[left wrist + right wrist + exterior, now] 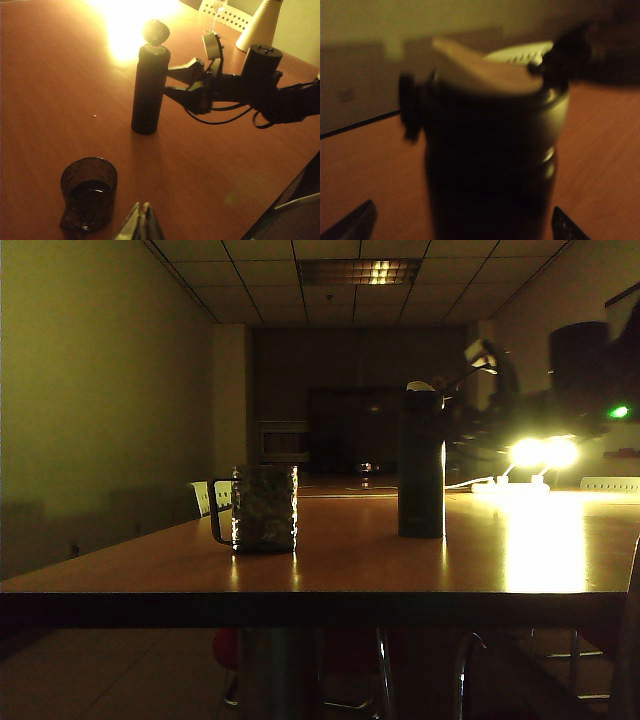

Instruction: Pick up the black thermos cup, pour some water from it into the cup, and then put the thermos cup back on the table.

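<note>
The room is dim, with a bright lamp glare across the far right of the table (120, 560). The black thermos cup (421, 465) stands upright, lid flipped open, well back from the front edge and right of the middle. The cup (264, 507) sits left of it and nearer the front edge, its handle pointing left.

The right gripper (176, 82) is level beside the thermos, fingers spread wide to either side of its body, not clamped on it. The left gripper (141, 220) is held high, well away from the cup, fingers pressed together, holding nothing.
</note>
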